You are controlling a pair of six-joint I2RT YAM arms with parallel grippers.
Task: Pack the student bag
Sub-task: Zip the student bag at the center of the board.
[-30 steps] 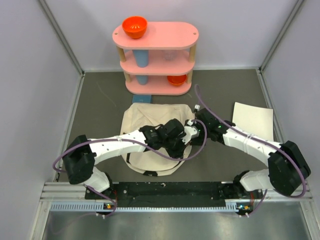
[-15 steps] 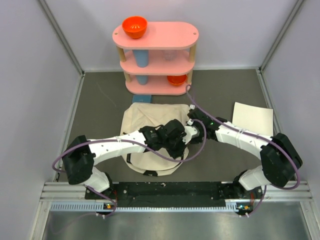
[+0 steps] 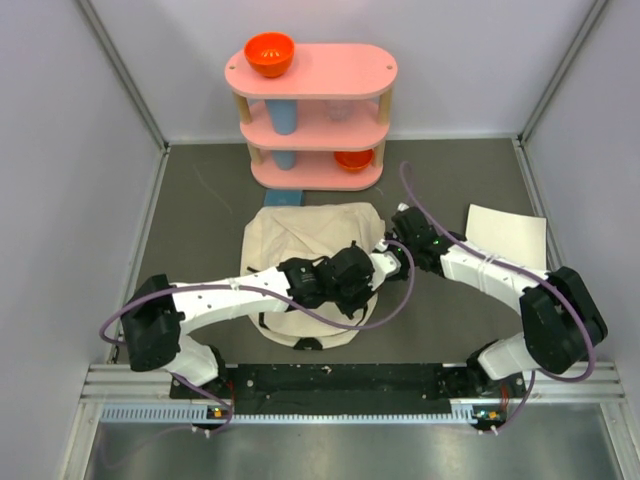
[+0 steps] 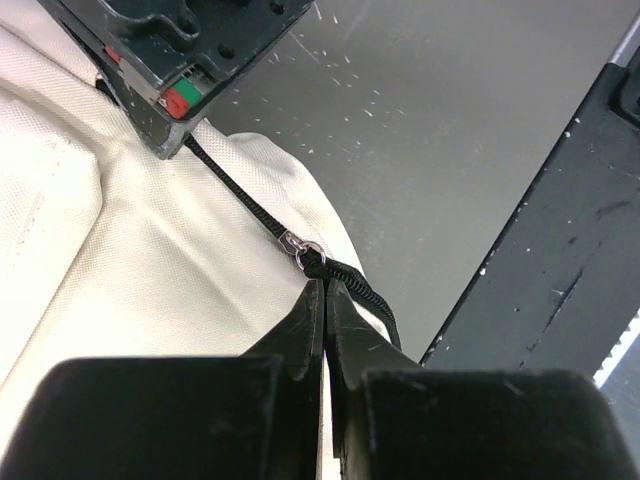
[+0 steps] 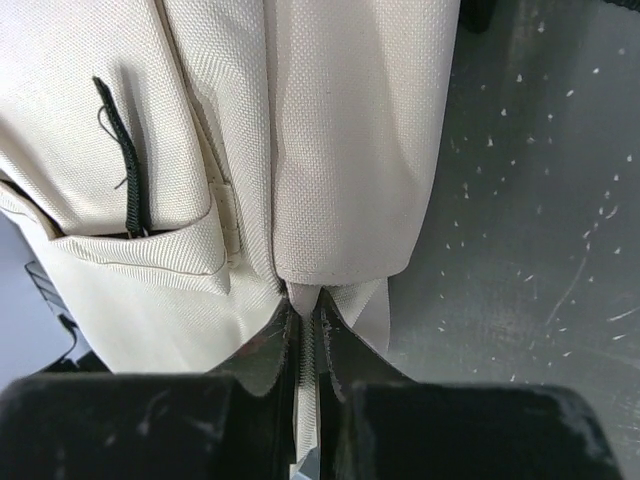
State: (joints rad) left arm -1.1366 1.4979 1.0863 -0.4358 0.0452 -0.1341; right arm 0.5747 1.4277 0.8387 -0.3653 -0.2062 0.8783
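The student bag (image 3: 300, 255) is a cream canvas backpack lying flat mid-table. My left gripper (image 3: 368, 277) reaches across it to its right edge. In the left wrist view that gripper (image 4: 322, 290) is shut, its tips pinching a black cord zipper pull (image 4: 345, 272) just below a small silver ring (image 4: 300, 248). My right gripper (image 3: 387, 256) meets the bag from the right. Seen from the right wrist, it (image 5: 303, 305) is shut on a fold of the bag's cream fabric (image 5: 308, 345) at the seam, below a side pocket (image 5: 140, 270) with a black strap.
A pink three-tier shelf (image 3: 312, 115) stands at the back with an orange bowl (image 3: 269, 53) on top, a blue cup (image 3: 284, 118) and a second orange bowl (image 3: 352, 158) below. A white sheet (image 3: 506, 238) lies right. A blue item (image 3: 283, 198) shows behind the bag. A black rail (image 4: 560, 260) runs near.
My right gripper went from open to shut on the bag's edge fabric and moved slightly toward the back. The left gripper stayed shut on the pull, its arm shifting a little.
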